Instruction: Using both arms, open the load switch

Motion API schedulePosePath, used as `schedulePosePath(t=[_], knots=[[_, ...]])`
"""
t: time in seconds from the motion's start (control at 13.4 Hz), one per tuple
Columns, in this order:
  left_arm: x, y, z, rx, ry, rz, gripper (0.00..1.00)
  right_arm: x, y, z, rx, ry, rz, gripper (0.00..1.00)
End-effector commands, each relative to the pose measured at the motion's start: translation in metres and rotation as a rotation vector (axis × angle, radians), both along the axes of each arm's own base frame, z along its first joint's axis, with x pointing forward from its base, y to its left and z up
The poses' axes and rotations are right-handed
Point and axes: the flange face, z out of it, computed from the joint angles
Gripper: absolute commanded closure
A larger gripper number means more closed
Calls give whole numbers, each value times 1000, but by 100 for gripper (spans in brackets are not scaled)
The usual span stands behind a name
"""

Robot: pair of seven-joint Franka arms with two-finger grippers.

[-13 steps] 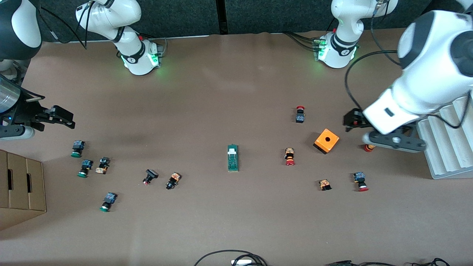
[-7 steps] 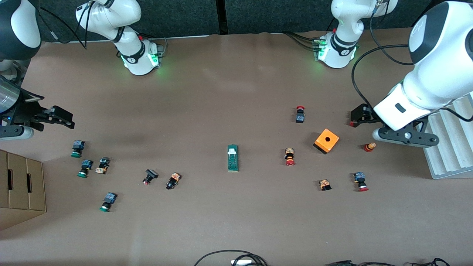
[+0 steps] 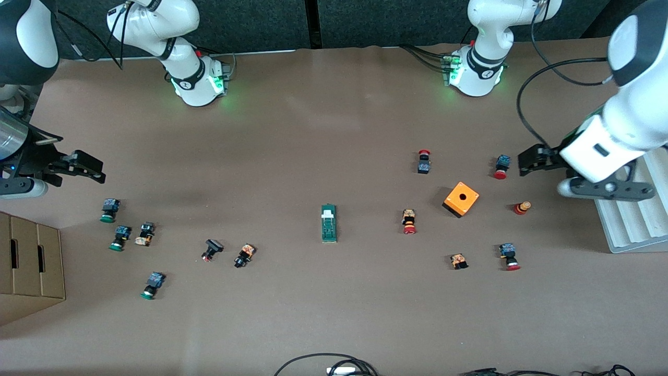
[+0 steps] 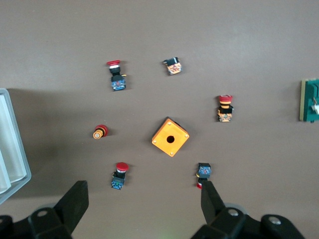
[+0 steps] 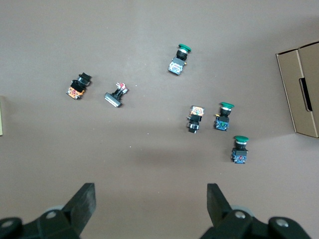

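The load switch (image 3: 329, 223) is a slim dark-green block with a white piece at one end, lying flat mid-table; its end shows at the edge of the left wrist view (image 4: 310, 99). My left gripper (image 3: 528, 161) hovers open over the left arm's end of the table, by a red-capped button (image 3: 501, 168), with nothing between its fingers (image 4: 213, 196). My right gripper (image 3: 91, 168) hangs open and empty over the right arm's end, above bare table beside the green-capped buttons (image 5: 227, 115). Both grippers are well apart from the switch.
An orange cube box (image 3: 461, 199) with a hole sits among red-capped buttons (image 3: 408, 222). Green-capped buttons (image 3: 120, 237) lie scattered toward the right arm's end. A cardboard box (image 3: 28, 261) stands there too, and a white ribbed rack (image 3: 634, 219) at the left arm's end.
My left arm has swung toward its own end of the table, uncovering a red-capped button near the orange box. The right arm and the switch have not moved.
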Motion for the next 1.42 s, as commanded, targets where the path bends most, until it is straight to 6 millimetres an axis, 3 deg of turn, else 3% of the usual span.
schedulePosePath(t=[0.0, 0.22, 1.34], knots=[[-41, 7, -3, -7, -46, 13, 0, 4, -1, 2, -28, -10, 0, 0], [-43, -2, -1, 5, -51, -5, 0, 4, 1, 2, -27, -11, -2, 0], [-39, 1, -2, 7, -23, 8, 0, 4, 1, 1, -22, -10, -8, 0]])
